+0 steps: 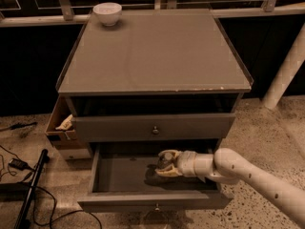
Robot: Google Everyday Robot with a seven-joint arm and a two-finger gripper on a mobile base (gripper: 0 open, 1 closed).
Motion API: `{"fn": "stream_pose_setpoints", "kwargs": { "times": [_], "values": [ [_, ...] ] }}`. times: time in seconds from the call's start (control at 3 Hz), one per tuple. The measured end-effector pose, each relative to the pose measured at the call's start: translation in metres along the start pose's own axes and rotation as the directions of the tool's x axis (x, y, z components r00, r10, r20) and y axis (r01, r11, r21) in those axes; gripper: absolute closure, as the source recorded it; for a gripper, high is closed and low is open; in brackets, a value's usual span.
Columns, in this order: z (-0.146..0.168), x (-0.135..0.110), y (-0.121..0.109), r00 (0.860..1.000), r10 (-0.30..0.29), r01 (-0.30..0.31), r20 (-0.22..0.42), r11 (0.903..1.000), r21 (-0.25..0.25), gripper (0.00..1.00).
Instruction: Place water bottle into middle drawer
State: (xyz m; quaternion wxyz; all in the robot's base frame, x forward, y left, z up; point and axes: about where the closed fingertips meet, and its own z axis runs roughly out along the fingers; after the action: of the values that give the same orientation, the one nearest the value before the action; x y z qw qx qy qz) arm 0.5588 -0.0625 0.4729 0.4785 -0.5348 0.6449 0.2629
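At the far left a cardboard box (59, 125) stands beside the grey bench (152, 56), and a white bowl (107, 12) sits on the bench's back left corner. Below the shut top drawer front (119, 128), the middle drawer (121, 175) is pulled out, showing its flat grey floor. Low inside it, right of centre, the pincer (164, 163) points leftward, its fingers clamped on the water bottle (165, 160). The cream arm (248, 178) runs from it to the right, passes over the drawer's right side and is cut off at the lower right corner. The fingers hide most of the bottle: only a small clear, greyish patch shows between them, its cap and label cannot be made out, and whether it touches the drawer floor cannot be told
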Motion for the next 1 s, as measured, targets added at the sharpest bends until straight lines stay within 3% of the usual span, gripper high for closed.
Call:
{"fn": "stream_pose_setpoints", "kwargs": {
  "times": [1.0],
  "values": [
    [0.0086,0.0006,0.0050,0.997,0.009,-0.013,-0.078,0.9988,-0.047,1.00]
  ]
}}
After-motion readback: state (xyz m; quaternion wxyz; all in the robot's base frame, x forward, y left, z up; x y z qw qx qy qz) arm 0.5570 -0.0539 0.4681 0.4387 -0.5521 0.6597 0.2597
